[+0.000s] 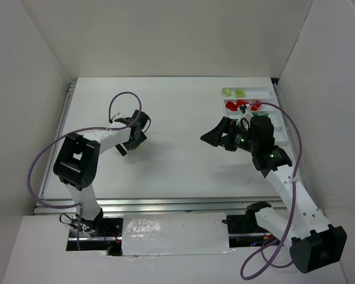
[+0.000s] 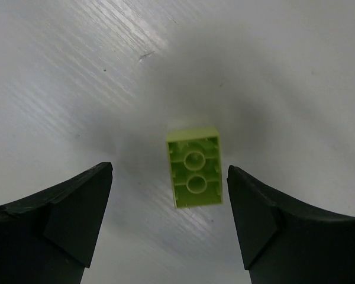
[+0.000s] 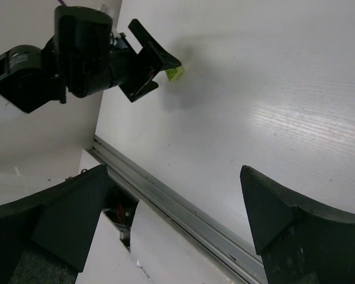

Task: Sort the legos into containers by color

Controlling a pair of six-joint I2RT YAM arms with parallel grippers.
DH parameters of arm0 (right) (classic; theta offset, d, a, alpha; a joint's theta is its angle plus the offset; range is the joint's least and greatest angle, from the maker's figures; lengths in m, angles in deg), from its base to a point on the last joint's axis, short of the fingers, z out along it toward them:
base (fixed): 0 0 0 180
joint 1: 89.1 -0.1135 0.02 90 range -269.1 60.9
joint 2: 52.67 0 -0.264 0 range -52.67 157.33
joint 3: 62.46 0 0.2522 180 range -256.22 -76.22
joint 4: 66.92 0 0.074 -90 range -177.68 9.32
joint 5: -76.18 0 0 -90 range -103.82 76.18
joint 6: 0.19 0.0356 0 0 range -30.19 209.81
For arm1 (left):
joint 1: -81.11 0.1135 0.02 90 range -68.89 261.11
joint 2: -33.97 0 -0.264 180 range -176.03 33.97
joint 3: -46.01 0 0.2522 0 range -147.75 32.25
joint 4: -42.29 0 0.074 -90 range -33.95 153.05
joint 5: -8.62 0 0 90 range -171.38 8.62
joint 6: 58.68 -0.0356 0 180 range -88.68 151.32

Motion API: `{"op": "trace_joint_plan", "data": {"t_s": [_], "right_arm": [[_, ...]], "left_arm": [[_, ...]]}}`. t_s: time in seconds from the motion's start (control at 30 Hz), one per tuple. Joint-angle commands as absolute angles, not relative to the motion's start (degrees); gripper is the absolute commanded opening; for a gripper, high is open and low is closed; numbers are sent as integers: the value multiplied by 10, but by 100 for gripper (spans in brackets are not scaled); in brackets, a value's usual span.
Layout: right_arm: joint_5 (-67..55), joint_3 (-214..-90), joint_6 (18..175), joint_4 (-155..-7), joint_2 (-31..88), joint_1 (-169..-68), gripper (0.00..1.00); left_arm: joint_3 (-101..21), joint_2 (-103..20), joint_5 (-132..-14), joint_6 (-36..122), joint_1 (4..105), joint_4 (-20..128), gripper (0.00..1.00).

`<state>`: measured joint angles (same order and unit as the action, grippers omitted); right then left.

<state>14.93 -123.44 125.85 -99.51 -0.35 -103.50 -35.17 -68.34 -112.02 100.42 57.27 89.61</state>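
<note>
Brick [image 2: 194,167], pale yellow-green, rectangular, hollow underside up, two round tubes

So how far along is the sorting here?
Done: pale green bricks and red bricks lie in separate tray slots; the right arm hides the rest. In hand: the left gripper, open, straddles a loose pale green brick on the table. Left: gripping and carrying it over. The right gripper is open, empty.

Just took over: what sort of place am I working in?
Probably a lab test cell: a white table boxed in by white panel walls, left arm and right arm bolted at its near edge, a sorting tray.
</note>
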Motion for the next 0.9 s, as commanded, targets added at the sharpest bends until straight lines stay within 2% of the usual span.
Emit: {"op": "trace_joint_plan", "data": {"t_s": [0.0,0.17,0.2,0.33,0.4,0.43,0.5,0.53,0.57,0.67,0.8,0.87], "right_arm": [[162,-1231,1244,-989,-24,-1041,100],[169,-1224,1246,-984,-29,-1045,100],[171,-1225,1246,-984,-28,-1045,100],[169,-1224,1252,-979,-30,-1048,100],[172,-1224,1255,-975,-29,-1051,100],[173,-1224,1257,-973,-27,-1053,100],[174,-1218,1258,-966,-24,-1055,100],[177,-1215,1264,-954,-20,-1059,100],[182,-1209,1268,-944,-19,-1062,100],[179,-1160,1300,-889,-12,-1082,100],[85,-1104,1357,-801,5,-1136,98],[33,-1101,1367,-787,18,-1179,95]], "left_arm": [[-360,-701,-1111,1006,593,870,91],[-371,-718,-1089,990,606,851,84],[-373,-720,-1087,989,606,850,76],[-362,-719,-1078,990,606,837,61],[-353,-719,-1072,988,606,829,59],[-352,-720,-1071,987,606,824,47],[-346,-725,-1068,984,608,820,31],[-346,-726,-1063,983,609,819,9],[-345,-726,-1060,983,612,819,0],[-335,-699,-1046,986,611,812,0],[-275,-609,-982,1003,589,759,0],[-269,-554,-955,1009,568,741,0]]}}
